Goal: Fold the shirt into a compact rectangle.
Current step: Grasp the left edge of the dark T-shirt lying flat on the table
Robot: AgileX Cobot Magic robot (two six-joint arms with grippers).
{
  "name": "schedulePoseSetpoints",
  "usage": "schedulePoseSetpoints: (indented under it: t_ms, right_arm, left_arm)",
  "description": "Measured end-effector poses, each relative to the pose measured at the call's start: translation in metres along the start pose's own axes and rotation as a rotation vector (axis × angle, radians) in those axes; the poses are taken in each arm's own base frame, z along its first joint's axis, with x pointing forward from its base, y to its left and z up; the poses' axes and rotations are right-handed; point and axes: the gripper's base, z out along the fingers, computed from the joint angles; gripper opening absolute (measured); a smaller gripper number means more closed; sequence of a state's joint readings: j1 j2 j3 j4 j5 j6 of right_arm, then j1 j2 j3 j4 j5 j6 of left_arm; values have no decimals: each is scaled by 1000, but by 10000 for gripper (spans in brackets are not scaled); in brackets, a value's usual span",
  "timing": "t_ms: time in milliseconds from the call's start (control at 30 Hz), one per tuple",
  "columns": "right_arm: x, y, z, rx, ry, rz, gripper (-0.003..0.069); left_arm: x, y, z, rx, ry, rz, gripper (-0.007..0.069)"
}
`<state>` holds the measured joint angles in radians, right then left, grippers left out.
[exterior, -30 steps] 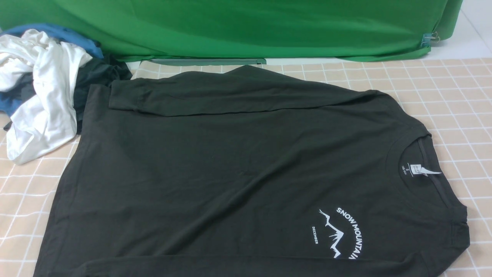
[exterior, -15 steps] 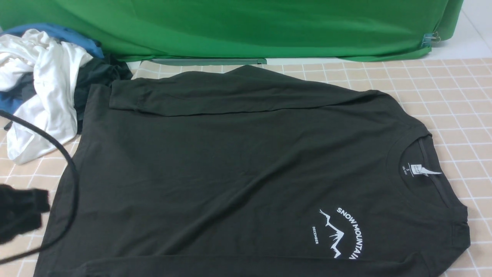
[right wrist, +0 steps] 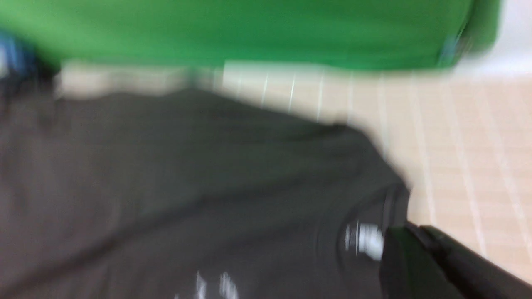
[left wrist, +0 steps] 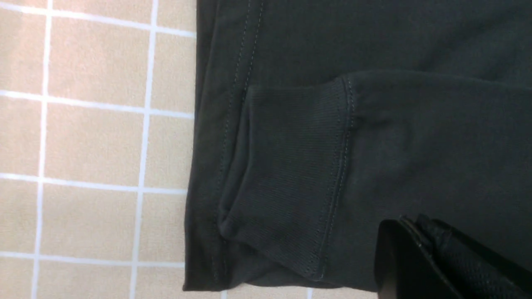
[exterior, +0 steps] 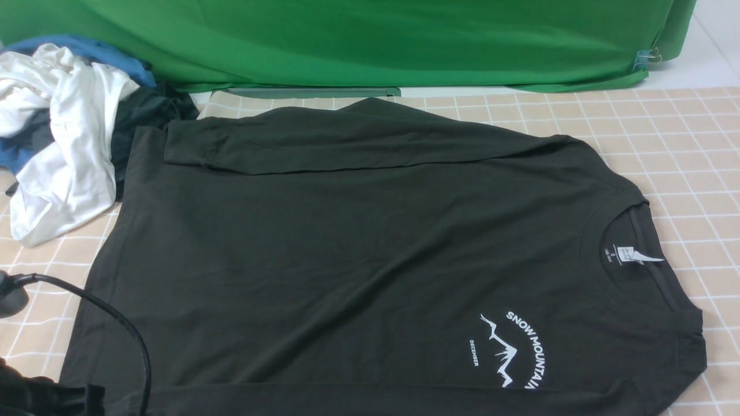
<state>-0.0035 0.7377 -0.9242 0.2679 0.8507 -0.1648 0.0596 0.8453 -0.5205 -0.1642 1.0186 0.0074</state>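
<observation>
The black shirt point(exterior: 358, 254) lies flat on the checked cloth, collar and white neck tag point(exterior: 633, 254) to the right, the white mountain print point(exterior: 511, 349) near the front. Its far sleeve point(exterior: 347, 141) is folded across the body. My left arm point(exterior: 34, 396) shows at the near left corner. In the left wrist view my left gripper point(left wrist: 409, 222) is shut, hovering over the near sleeve just beside its ribbed cuff point(left wrist: 291, 178) and the hem point(left wrist: 216, 124). In the blurred right wrist view my right gripper point(right wrist: 409, 230) is almost shut, high above the table.
A pile of white, blue and dark garments point(exterior: 58, 138) sits at the far left, touching the shirt's corner. A green backdrop point(exterior: 347, 40) hangs along the table's far edge. The left arm's black cable point(exterior: 124, 329) loops over the shirt's left edge. Bare checked cloth point(exterior: 682, 144) lies at the right.
My left arm came in from the left edge and dropped toward the shirt's near left corner, its cable following. The shirt has not moved.
</observation>
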Motion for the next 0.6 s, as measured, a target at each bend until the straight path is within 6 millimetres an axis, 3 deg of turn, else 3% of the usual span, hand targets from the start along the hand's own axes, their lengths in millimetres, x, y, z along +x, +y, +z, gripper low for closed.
schedulePoseSetpoints:
  t_ms: [167,333,600]
  right_arm:
    - [-22,-4,34,-32,234,-16,37]
    - [-22,-10,64,-44,367,-7,37]
    - [-19,-10,69,-53,422,-8,37]
  left_arm:
    - [-2,2,0,-28,-19,18,22]
    - [-3,3,0,-34,-31,34,24]
    - [-3,3,0,-34,-30,43,118]
